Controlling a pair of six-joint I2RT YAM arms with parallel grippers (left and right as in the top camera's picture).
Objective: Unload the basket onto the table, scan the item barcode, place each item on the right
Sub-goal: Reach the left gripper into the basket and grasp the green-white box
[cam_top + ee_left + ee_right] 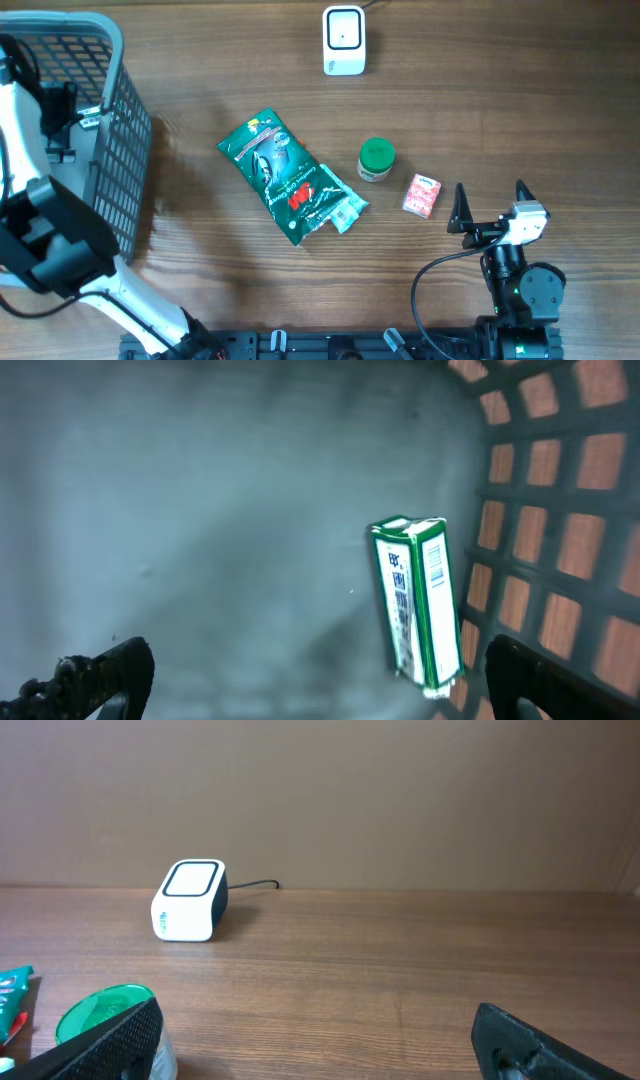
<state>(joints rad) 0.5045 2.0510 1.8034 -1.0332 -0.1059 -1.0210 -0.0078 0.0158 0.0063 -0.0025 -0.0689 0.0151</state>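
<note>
Left tool, right tool gape empty

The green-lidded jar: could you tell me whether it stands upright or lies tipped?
Upright: from overhead the green-lidded jar shows a full round top, its base on the table.

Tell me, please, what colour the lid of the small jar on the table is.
The lid is green, clearest in the overhead view.

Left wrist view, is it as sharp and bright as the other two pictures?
Left wrist: dim, hazy and bluish; the green carton is soft-edged, the basket wall blurred. Right wrist: evenly lit, the scanner sharp, the near green lid out of focus. Overhead: bright, sharp, soft shadows only.
</note>
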